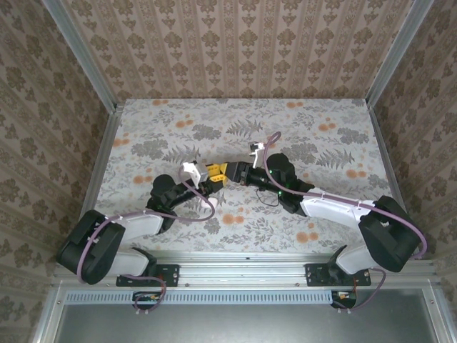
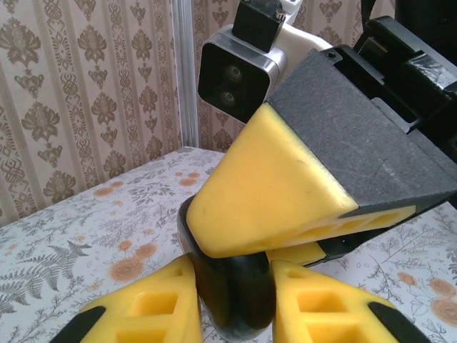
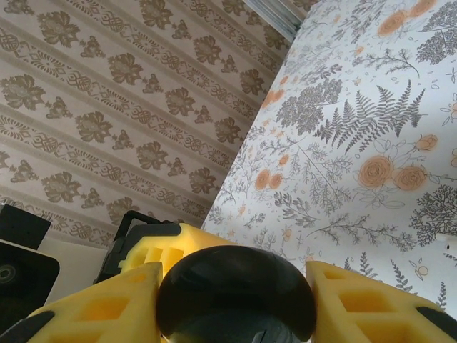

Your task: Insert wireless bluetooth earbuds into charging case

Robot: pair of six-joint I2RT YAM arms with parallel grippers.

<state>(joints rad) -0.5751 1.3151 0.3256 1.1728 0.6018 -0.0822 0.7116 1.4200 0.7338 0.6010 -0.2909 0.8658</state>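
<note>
1. The left gripper (image 2: 232, 275) and the right gripper (image 3: 232, 277) meet tip to tip above the middle of the floral-patterned table (image 1: 300, 128), as seen from the top external camera.
2. The charging case (image 2: 235, 304) appears as a black, glossy, rounded body. It is held off the table at the point where the two grippers meet.
3. Left gripper state: pinching. Its two yellow fingers (image 2: 146, 307) stand one on each side of the charging case and touch its flanks.
4. Right gripper state: pinching. In the right wrist view its yellow fingers (image 3: 96, 311) bracket the domed case on the left and right, in contact with it.
5. In the left wrist view, one yellow-and-black finger of the right gripper lies across the upper part of the case, tilted down towards the left.
6. In the right wrist view, a yellow finger of the left gripper sits just behind the case.
7. The earbuds cannot be told apart in these views.
8. Patterned wallpaper walls (image 1: 235, 43) surround the table.
</note>
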